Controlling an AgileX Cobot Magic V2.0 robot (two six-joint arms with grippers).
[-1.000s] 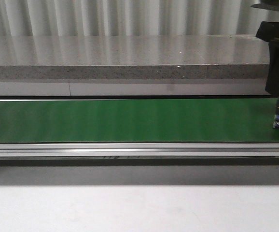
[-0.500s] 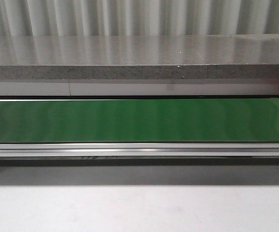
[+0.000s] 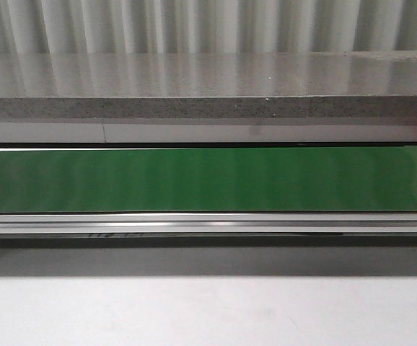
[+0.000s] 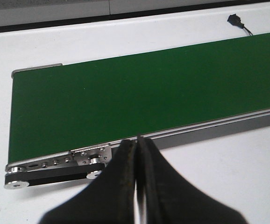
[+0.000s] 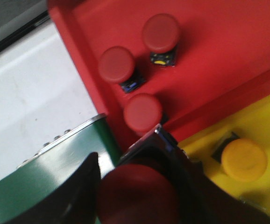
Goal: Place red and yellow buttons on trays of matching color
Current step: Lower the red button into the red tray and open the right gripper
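In the right wrist view my right gripper is shut on a red button. It hovers over the corner where the green belt, the red tray and the yellow tray meet. Three red buttons stand in the red tray. One yellow button sits in the yellow tray. My left gripper is shut and holds nothing, above the white table beside the conveyor's end. Neither gripper shows in the front view.
The green conveyor belt runs across the front view with a metal rail along its near side and a grey stone ledge behind. A small black plug lies on the white table beyond the belt.
A second ago the right arm stood over the belt's right end in the front view; it has since moved out of that view to the right.
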